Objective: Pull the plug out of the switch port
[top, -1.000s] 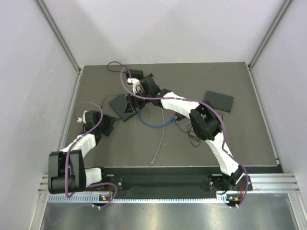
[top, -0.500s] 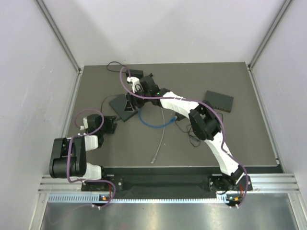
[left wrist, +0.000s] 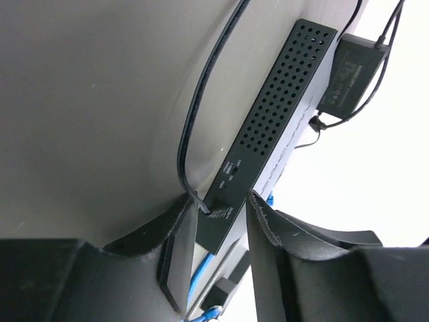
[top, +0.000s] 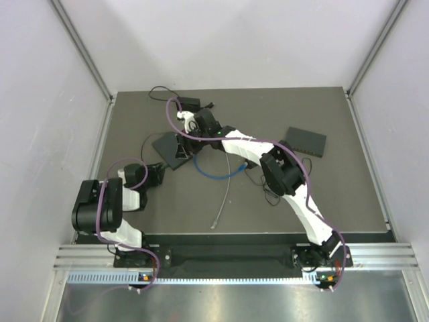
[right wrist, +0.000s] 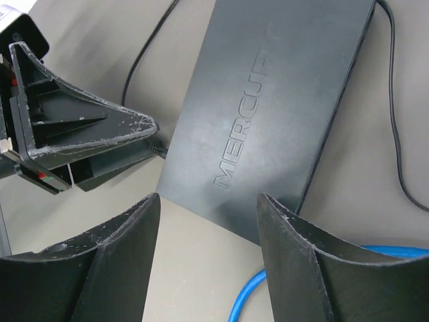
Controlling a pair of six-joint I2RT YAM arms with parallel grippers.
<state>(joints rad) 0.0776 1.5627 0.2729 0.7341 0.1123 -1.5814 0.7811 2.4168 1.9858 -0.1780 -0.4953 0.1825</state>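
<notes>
- Left arm (top: pixel 119 196) is still reaching out over the table; left claw (top: pixel 154 174) sits apart from the switch (top: pixel 171 149), fingers half spread, empty.
- Right claw (right wrist: pixel 208 201) hovers directly over the switch, fingers apart, empty: the nearer one.
- Blue cable (top: pixel 216 172) leaves the switch on its right side; plug itself hidden.

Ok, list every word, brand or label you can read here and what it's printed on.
"MERCURY": raised lettering on top of the flat black plastic switch box; the last letter is faint.
Small white print on that box's end face: too small to read.
Black rectangular power adapter: no legible print.
</notes>
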